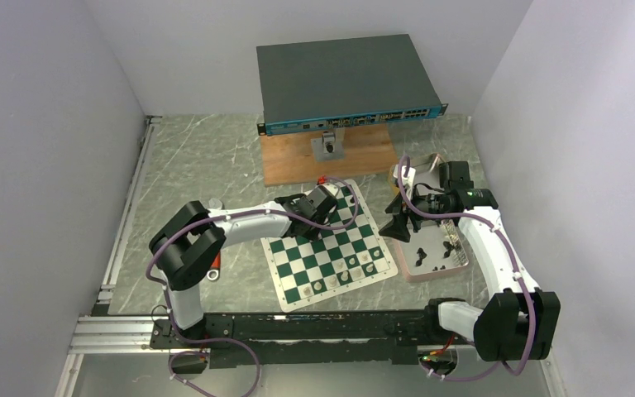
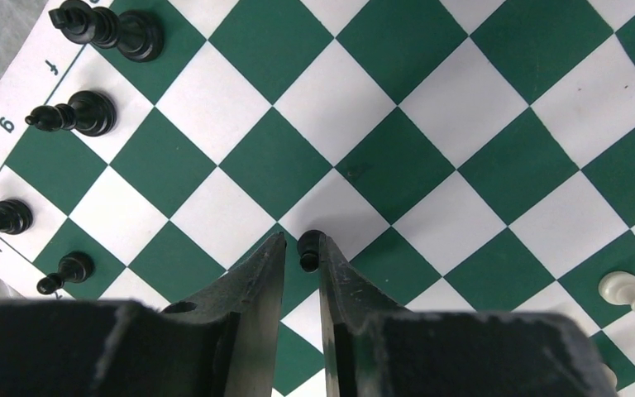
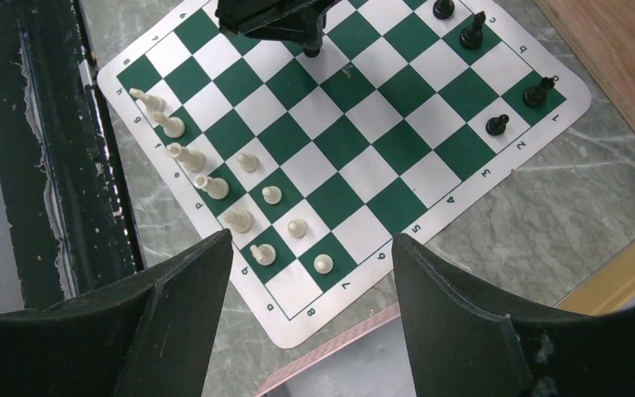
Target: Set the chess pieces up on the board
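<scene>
Green-and-white board [image 1: 302,263]: lying flat and slightly turned on the grey bench [image 1: 207,165], with its white border showing all round. 1 corner is sitting just beside the pink tray [image 1: 434,278].
Left fingers [image 2: 248,289]: reaching over the far part of the board, set narrow and bracketing a black pawn [image 2: 308,250]. The pawn is touching 1 finger while a sliver of white is showing by the other, so I cannot tell whether it is clamped.
Right fingers [image 3: 190,289]: hanging spread wide at the board's edge on the tray side, holding nothing.
Black pieces [image 2: 78,114]: 8 are standing upright along 1 border, 4 towards each corner, apart from the pawn.
White pieces [image 3: 211,187]: standing in 2 rows along the opposite border.
Open room: the middle squares are lying bare between the 2 groups, with free squares all around the pawn.
Tray contents: loose chessmen [image 1: 442,248] are lying inside, with the right arm arching over them.
Far edge: a wooden slab [image 1: 298,165] is sitting near the board's far corner, carrying a dark flat box [image 1: 343,78].
Side edges: pale walls [image 1: 33,165] are closing in left and right, and a black rail [image 1: 298,324] is running along the near edge.
</scene>
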`<state>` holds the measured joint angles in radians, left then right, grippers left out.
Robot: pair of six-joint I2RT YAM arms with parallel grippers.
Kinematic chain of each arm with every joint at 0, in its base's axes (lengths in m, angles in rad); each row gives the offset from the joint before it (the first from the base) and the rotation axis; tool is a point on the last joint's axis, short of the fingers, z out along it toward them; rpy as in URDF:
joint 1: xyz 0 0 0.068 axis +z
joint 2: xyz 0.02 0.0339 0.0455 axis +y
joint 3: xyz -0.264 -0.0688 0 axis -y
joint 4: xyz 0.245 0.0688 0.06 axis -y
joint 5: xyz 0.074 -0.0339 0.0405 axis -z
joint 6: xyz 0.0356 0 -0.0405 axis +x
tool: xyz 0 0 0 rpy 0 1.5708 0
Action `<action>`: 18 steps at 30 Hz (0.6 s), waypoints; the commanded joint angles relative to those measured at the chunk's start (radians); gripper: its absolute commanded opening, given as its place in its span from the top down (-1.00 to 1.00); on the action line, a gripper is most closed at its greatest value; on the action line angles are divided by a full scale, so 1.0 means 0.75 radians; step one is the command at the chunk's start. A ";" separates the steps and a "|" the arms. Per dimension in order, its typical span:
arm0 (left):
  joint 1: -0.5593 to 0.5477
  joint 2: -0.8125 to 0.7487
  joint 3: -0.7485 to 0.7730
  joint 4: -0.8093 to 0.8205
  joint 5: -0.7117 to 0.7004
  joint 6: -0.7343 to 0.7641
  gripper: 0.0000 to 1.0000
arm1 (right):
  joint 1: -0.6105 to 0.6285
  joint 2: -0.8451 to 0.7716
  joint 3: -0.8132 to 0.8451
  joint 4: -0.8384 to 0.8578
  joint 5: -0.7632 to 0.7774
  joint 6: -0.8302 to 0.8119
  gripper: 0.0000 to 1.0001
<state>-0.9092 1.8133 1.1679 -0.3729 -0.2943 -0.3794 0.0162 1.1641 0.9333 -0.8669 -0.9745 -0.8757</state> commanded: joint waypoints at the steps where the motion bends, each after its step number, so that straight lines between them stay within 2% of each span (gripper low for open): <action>1: -0.007 0.022 0.057 -0.019 0.017 -0.008 0.46 | -0.008 -0.004 0.020 0.000 -0.044 -0.039 -0.46; 14: -0.008 0.046 0.081 -0.049 0.038 -0.012 0.45 | -0.011 -0.002 0.022 -0.002 -0.046 -0.041 -0.46; 18: -0.008 0.046 0.085 -0.056 0.033 -0.012 0.54 | -0.011 -0.002 0.022 -0.003 -0.047 -0.041 -0.46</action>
<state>-0.9096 1.8420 1.1942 -0.4023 -0.2764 -0.3824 0.0135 1.1641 0.9337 -0.8673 -0.9745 -0.8764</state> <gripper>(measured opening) 0.257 0.730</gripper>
